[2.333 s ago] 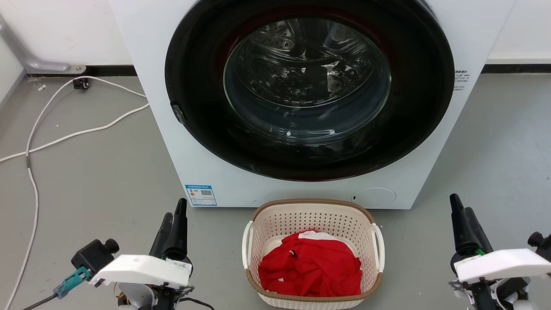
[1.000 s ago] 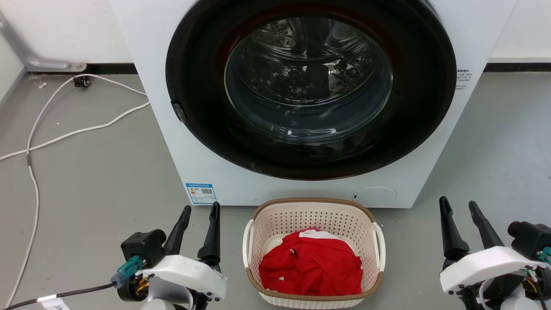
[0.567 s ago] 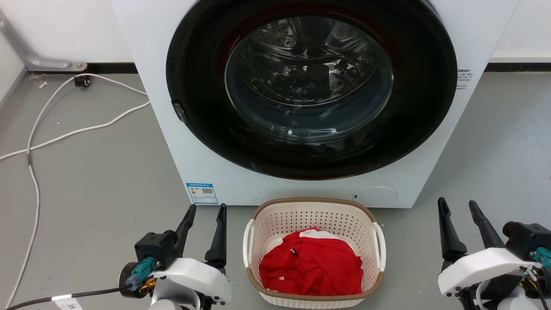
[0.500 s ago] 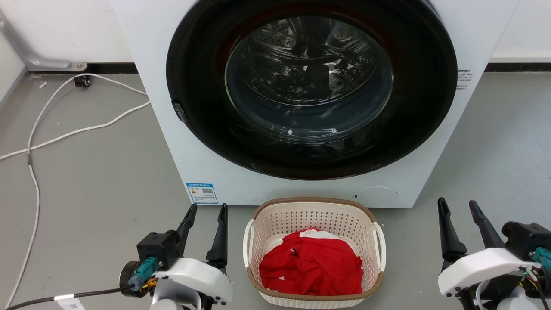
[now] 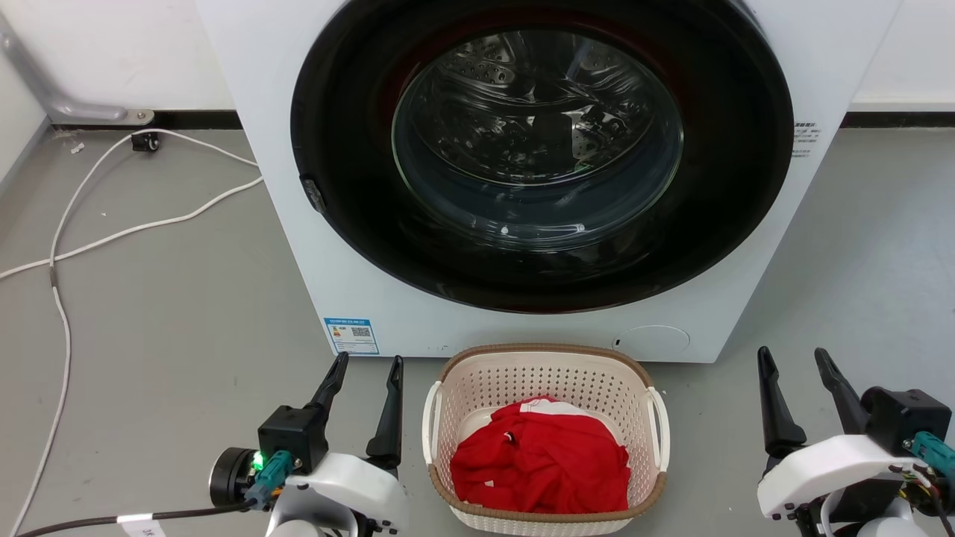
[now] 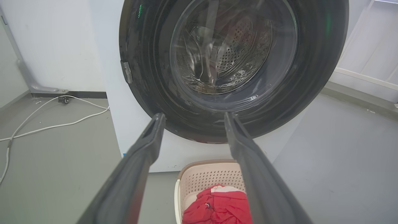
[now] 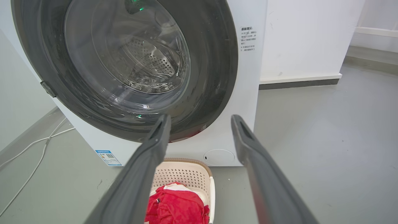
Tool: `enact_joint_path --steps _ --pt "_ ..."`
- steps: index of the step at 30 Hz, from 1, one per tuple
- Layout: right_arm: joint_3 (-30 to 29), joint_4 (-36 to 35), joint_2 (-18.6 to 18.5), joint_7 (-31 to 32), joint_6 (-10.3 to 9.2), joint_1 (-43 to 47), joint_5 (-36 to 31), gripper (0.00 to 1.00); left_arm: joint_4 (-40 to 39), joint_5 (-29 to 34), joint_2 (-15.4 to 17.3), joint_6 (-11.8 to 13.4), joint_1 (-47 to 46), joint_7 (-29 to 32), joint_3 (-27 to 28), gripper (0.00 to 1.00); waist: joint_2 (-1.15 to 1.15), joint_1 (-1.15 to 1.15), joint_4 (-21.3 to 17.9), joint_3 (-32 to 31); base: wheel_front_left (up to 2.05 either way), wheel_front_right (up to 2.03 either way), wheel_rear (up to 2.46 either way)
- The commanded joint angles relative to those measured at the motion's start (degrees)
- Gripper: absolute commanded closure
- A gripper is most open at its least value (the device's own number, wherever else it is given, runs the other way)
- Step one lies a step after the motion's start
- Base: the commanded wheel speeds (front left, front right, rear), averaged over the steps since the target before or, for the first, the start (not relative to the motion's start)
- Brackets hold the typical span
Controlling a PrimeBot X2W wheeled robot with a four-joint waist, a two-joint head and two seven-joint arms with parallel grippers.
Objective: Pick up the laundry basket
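The cream laundry basket (image 5: 545, 373) with a brown rim and white side handles sits on the grey floor just in front of the washing machine (image 5: 254, 97), a red garment (image 5: 541, 466) bunched inside it. My left gripper (image 5: 368, 362) stands open just left of the basket's left handle, fingers apart with nothing between them. Well off to the right of the basket, my right gripper (image 5: 792, 354) is open too. The left wrist view has the basket (image 6: 205, 179) low between the open fingers; the right wrist view has the basket (image 7: 183, 172) at the bottom, left of centre.
The washing machine's dark round door (image 5: 541, 149) is closed and close behind the basket. White cables (image 5: 134, 224) trail over the floor at the left toward the wall. A white wall and baseboard (image 7: 298, 82) run to the right of the machine.
The left gripper has opened and shifted right, close to the basket's left side. The right gripper has opened as well and moved slightly left. The basket has stayed put.
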Motion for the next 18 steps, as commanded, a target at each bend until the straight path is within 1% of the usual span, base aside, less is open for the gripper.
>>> enact_joint_path --steps 1,18 --pt "-0.1 -0.2 0.0 -0.4 0.1 0.1 -1.3 0.0 0.0 1.3 0.0 0.3 -0.5 -0.5 -0.2 0.0 0.0 0.0 0.0 0.0 0.0 0.0 0.0" --pt "-0.2 0.7 0.0 -1.9 0.06 -0.2 -6.3 0.0 0.8 6.0 0.0 0.7 -0.5 -2.2 -0.9 0.0 0.0 0.0 0.2 0.1 0.0 0.0 0.0"
